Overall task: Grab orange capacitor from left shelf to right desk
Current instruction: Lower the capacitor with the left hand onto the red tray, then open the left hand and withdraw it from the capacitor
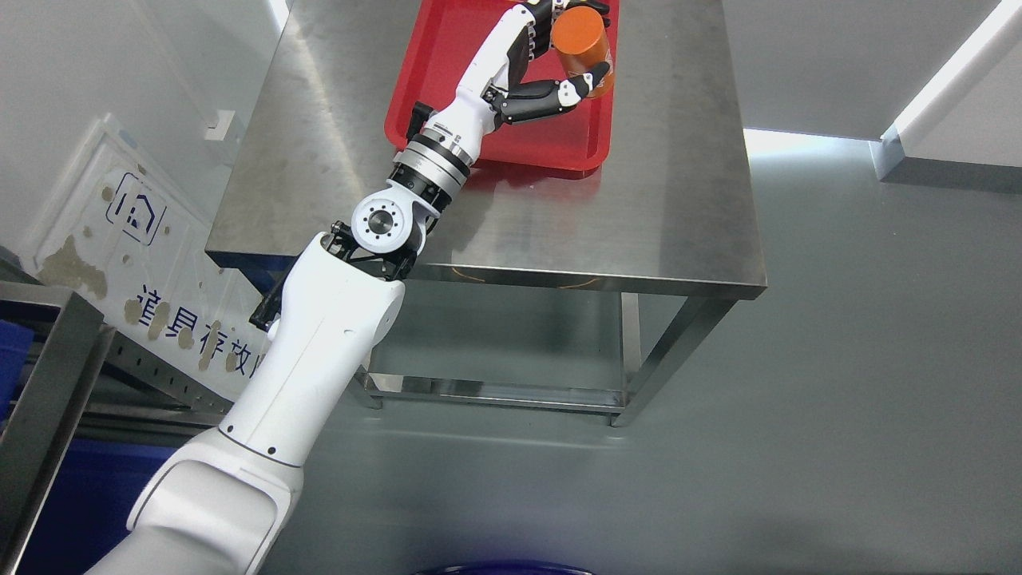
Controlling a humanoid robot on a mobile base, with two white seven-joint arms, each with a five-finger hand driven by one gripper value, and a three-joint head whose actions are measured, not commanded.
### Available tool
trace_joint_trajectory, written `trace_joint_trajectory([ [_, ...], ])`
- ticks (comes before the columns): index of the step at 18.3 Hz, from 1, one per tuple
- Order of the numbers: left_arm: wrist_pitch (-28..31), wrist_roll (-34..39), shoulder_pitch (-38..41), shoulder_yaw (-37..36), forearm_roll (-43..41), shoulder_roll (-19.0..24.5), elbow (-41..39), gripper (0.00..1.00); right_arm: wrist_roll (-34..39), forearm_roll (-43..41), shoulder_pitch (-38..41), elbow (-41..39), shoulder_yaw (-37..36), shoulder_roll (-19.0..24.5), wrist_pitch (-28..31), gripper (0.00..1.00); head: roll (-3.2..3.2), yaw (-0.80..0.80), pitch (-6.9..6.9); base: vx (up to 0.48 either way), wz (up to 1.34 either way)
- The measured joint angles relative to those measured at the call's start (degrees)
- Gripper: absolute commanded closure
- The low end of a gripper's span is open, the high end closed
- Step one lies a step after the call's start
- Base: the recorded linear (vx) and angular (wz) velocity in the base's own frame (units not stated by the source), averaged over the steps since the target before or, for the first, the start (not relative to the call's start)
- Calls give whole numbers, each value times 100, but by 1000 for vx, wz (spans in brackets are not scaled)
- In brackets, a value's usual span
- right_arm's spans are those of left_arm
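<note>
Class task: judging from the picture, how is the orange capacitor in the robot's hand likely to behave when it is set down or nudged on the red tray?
The orange capacitor looks like a rigid cylinder, so it probably won't flex in the left hand. Its round side suggests it may roll if laid down on the red tray. Its smooth, glossy-looking surface could be slippery between the fingers.
</note>
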Motion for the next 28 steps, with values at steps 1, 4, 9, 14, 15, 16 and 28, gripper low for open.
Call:
trace_joint_trajectory([
  [1, 16, 49, -109, -42, 9, 0, 193, 95, 0, 0, 0, 0, 0, 0, 0, 0, 0, 0, 0, 128, -46],
  [4, 41, 241, -390, -130, 27, 0, 711, 94, 0, 0, 0, 0, 0, 0, 0, 0, 0, 0, 0, 118, -34],
  [9, 62, 365, -634, -181, 42, 0, 1390, 92, 0, 0, 0, 0, 0, 0, 0, 0, 0, 0, 0, 93, -22],
  [14, 76, 459, -734, -100, 49, 0, 1903, 82, 0, 0, 0, 0, 0, 0, 0, 0, 0, 0, 0, 48, -2],
  [15, 76, 483, -748, -73, 53, 0, 2003, 77, 0, 0, 0, 0, 0, 0, 0, 0, 0, 0, 0, 23, -3],
  [16, 58, 495, -758, -58, 56, 0, 2062, 70, 0, 0, 0, 0, 0, 0, 0, 0, 0, 0, 0, 0, 0],
  [28, -224, 424, -957, 66, 80, 0, 2420, 0, 0, 0, 0, 0, 0, 0, 0, 0, 0, 0, 0, 0, 0],
])
